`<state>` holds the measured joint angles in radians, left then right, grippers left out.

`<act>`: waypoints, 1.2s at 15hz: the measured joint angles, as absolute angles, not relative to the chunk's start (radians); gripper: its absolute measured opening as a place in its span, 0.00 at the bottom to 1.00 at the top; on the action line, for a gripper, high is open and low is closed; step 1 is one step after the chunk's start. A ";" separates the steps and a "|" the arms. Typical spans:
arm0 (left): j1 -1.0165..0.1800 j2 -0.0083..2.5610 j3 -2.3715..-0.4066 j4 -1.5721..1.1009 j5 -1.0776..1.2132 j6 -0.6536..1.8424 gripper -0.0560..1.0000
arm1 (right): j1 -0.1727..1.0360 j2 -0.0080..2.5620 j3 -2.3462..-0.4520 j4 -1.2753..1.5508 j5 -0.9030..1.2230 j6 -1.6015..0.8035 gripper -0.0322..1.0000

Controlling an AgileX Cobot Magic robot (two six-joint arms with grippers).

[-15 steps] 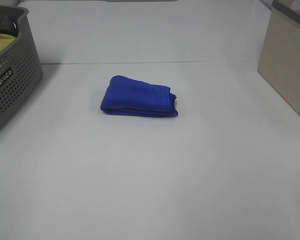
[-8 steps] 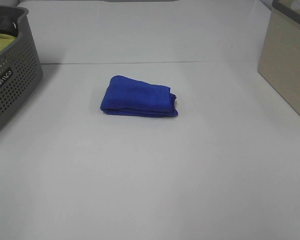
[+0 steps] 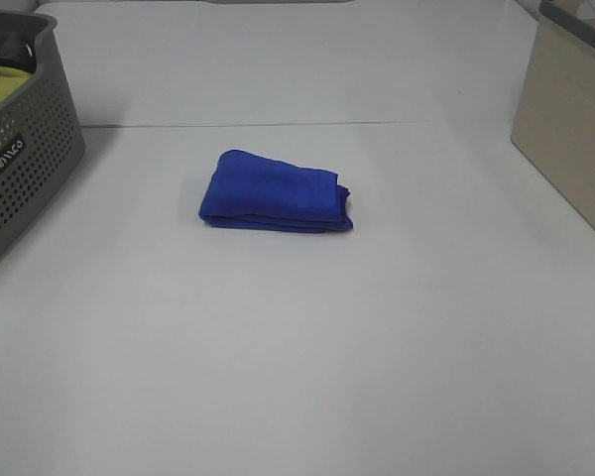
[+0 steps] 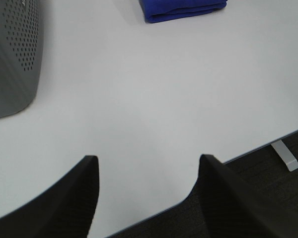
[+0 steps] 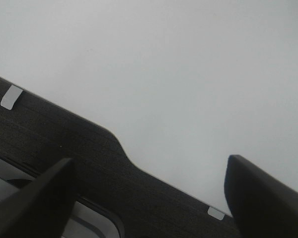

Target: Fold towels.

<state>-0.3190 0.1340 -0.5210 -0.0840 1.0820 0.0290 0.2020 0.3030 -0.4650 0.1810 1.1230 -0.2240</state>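
The royal-blue towel [image 3: 275, 191] lies folded into a small thick bundle on the white table [image 3: 297, 337], a little behind its middle. Its near edge also shows in the left wrist view [image 4: 183, 9]. No arm or gripper shows in the exterior high view. My left gripper [image 4: 146, 168] is open and empty, hovering over the table's front edge, far from the towel. My right gripper [image 5: 149, 171] is open and empty, over the table's front edge and the dark floor. Small white tabs are visible at the table's front edge.
A grey perforated basket [image 3: 20, 149] holding a yellow-green cloth [image 3: 2, 87] stands at the back left; its wall shows in the left wrist view [image 4: 12, 54]. A beige box [image 3: 570, 119] stands at the right edge.
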 joint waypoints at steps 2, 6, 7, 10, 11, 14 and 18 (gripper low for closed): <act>-0.319 0.134 -0.521 -0.087 1.082 0.029 0.59 | 0.202 0.303 -0.465 0.181 1.123 -0.224 0.80; -0.263 0.134 -0.521 -0.088 1.082 0.030 0.59 | 0.201 0.303 -0.465 0.182 1.123 -0.224 0.80; -0.222 0.132 -0.521 -0.088 1.082 0.030 0.59 | 0.180 0.303 -0.465 0.186 1.123 -0.224 0.80; -0.100 0.131 -0.521 -0.088 1.082 0.030 0.59 | 0.042 0.264 -0.465 0.195 1.121 -0.223 0.80; -0.069 0.131 -0.521 -0.088 1.082 0.030 0.59 | 0.011 0.225 -0.465 0.196 1.120 -0.223 0.80; -0.039 0.104 -0.521 -0.088 1.081 0.030 0.59 | -0.001 0.130 -0.465 0.200 1.115 -0.223 0.80; -0.039 -0.004 -0.521 -0.088 1.083 0.030 0.59 | -0.001 -0.003 -0.463 0.210 1.115 -0.223 0.80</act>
